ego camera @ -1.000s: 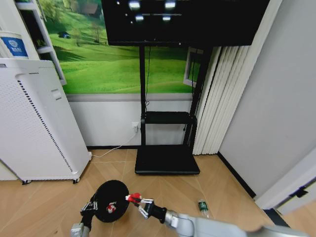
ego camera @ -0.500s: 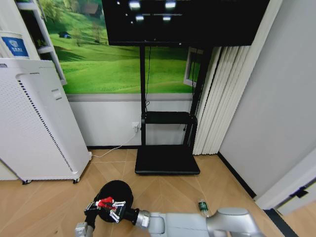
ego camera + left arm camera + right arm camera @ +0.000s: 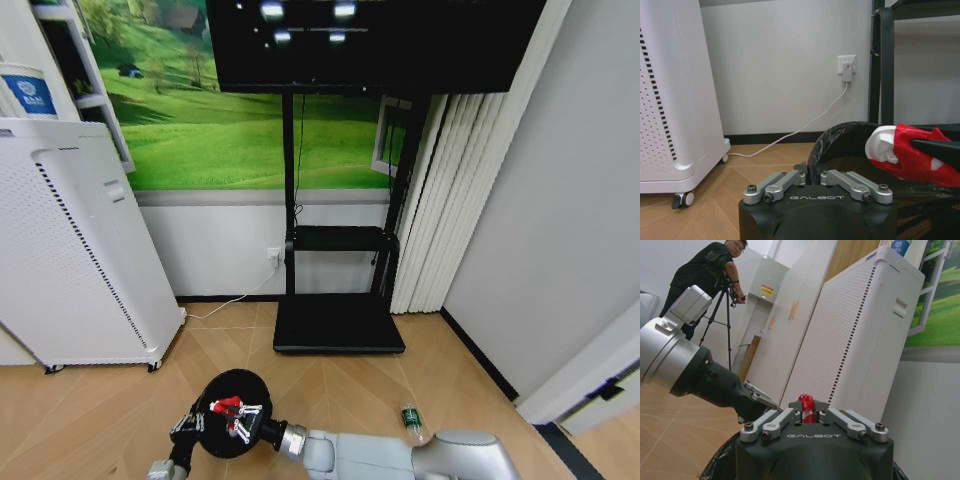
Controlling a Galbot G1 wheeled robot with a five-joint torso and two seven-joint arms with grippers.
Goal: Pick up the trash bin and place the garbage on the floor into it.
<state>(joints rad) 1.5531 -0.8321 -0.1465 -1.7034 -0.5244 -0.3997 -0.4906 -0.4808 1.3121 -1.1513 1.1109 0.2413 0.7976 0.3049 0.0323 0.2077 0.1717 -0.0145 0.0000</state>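
The black trash bin (image 3: 232, 438) hangs low over the wooden floor, lined with a black bag (image 3: 842, 145). My left gripper (image 3: 188, 424) is shut on its near rim (image 3: 810, 172). My right gripper (image 3: 238, 412) reaches across over the bin's opening, shut on a red-and-white piece of garbage (image 3: 228, 406). That piece (image 3: 907, 156) hangs just above the rim in the left wrist view. A red tip of it (image 3: 806, 406) shows between the right fingers. A small clear bottle with a green label (image 3: 413, 421) lies on the floor to the right.
A tall white perforated appliance on casters (image 3: 70, 250) stands at the left. The black TV-stand base (image 3: 338, 326) sits against the back wall, with a white cord (image 3: 225, 305) running to a wall socket. Curtains (image 3: 450, 190) hang at the right.
My right gripper swung left with the red-and-white piece, from beside the bin's right rim to over its opening. The left gripper kept its hold on the rim.
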